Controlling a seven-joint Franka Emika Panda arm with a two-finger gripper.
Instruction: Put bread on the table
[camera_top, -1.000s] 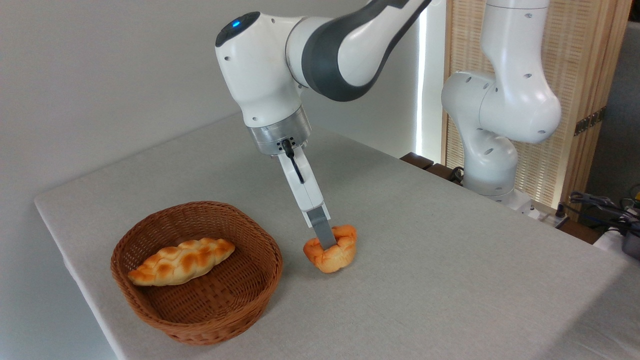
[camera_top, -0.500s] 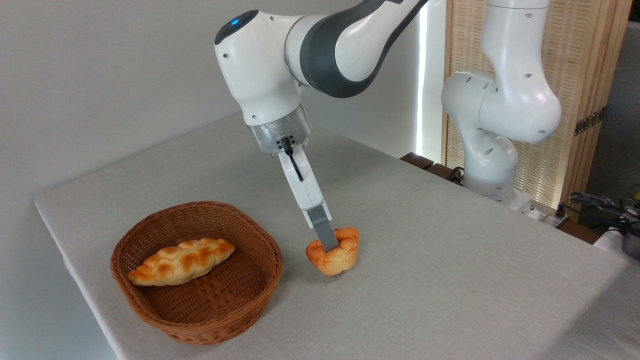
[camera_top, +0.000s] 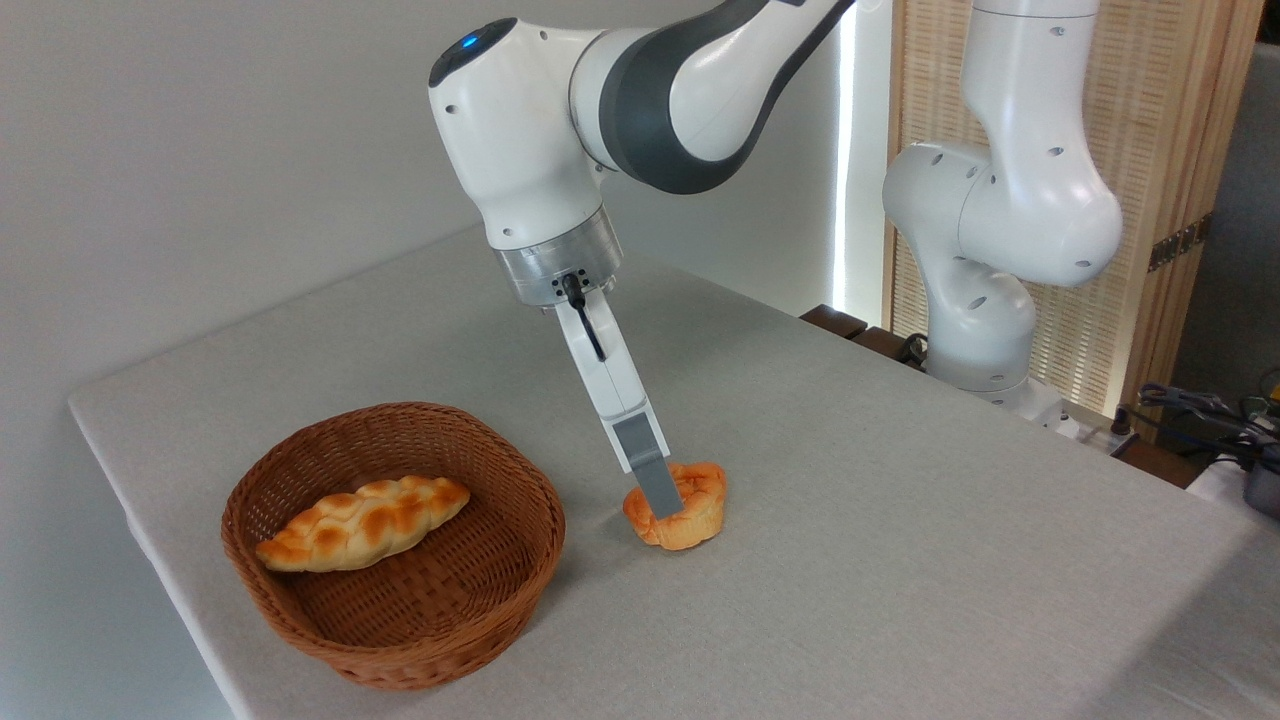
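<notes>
1. The gripper (camera_top: 662, 500) points down at a slant, its grey fingertip low against the near side of the bread (camera_top: 690, 512). Only one finger shows clearly, so whether the jaws are parted or pressed on the bun cannot be told.
2. The bread, a small squat orange-golden bun with a lumpy top, sits on the table (camera_top: 900, 560), just right of the basket and apart from it.
3. The table is a large flat top covered in pale grey-beige cloth, reaching from the left edge to the lower right.
4. A round brown wicker basket (camera_top: 300, 620) stands on the table near its front-left side.
5. Inside the basket lies a longer braided golden loaf (camera_top: 362, 523), stretched left to right.
6. The white and grey robot arm (camera_top: 640, 90) arches in from the upper right, its base (camera_top: 985, 340) out of view; a second white arm stands at the table's far right edge.
</notes>
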